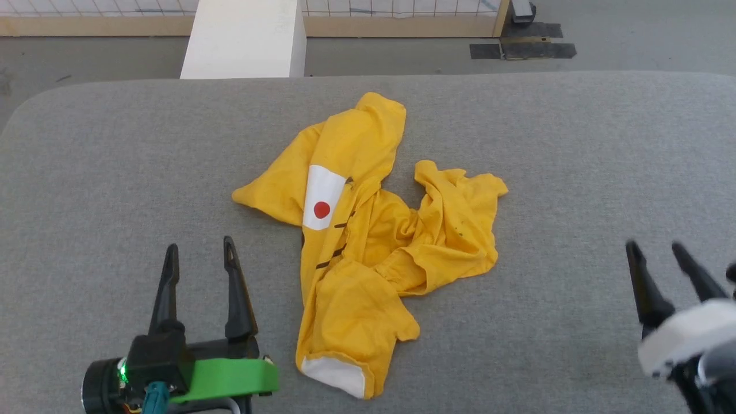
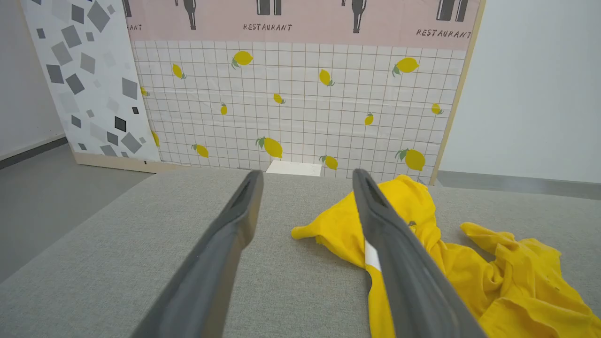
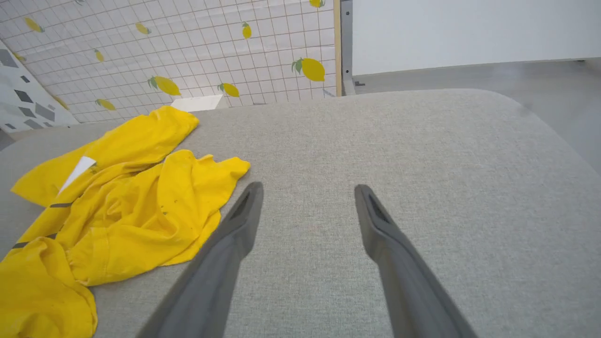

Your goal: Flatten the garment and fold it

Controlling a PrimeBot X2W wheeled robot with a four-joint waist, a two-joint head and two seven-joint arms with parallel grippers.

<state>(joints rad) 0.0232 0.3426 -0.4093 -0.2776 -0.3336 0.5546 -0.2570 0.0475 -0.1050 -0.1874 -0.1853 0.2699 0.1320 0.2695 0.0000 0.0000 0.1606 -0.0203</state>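
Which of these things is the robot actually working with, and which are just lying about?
Job: crumpled yellow T-shirt; left gripper and right gripper, both open, holding nothing.
Just there: white block; lemon-patterned wall panel; black tape on the floor.

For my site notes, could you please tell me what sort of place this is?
Probably a staged test room: a printed backdrop board with lemons and RESTAURANT lettering stands behind a grey padded table holding a yellow T-shirt.
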